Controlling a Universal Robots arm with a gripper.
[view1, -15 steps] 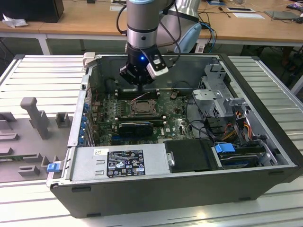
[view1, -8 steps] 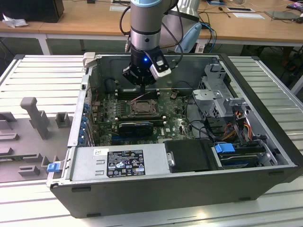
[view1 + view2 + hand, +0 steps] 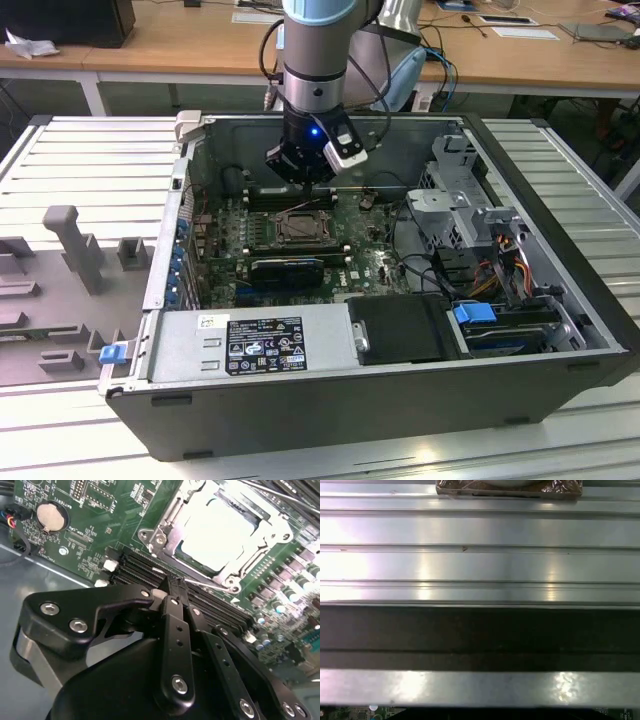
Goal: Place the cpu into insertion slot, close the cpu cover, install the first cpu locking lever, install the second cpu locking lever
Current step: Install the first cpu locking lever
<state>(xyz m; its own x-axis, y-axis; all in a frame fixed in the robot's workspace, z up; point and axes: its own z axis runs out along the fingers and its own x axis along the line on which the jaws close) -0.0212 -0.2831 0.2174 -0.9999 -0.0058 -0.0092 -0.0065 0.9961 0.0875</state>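
One arm is hanging down into an open computer case [image 3: 560, 340] that is lying on its side on the ribbed metal bench [image 3: 60, 160]. The claw [image 3: 172, 587] is sitting low over the green board [image 3: 95, 535], just past one edge of the insertion slot [image 3: 220, 532], above the long black memory slots [image 3: 145, 570]. The claw is looking pinched together and is not holding anything, with its black fingers [image 3: 176, 625] meeting at a thin tip. The cpu [image 3: 215, 530] is already lying flat in the slot, shining bright and square. The cpu cover [image 3: 172, 527] seems to be lying down around it like a picture frame, but the glare is making that hard to be sure of. A thin wire lever [image 3: 207, 586] is running along the side of the slot nearest the claw, and its long line is going across in front of the claw tip, very near it. In the exterior view the slot [image 3: 300, 228] is sitting just in front of the claw [image 3: 303, 170], toward the camera. The case walls are standing well apart from the claw, so there is open room above the board, but the memory slots and small parts are crowding close beside the slot
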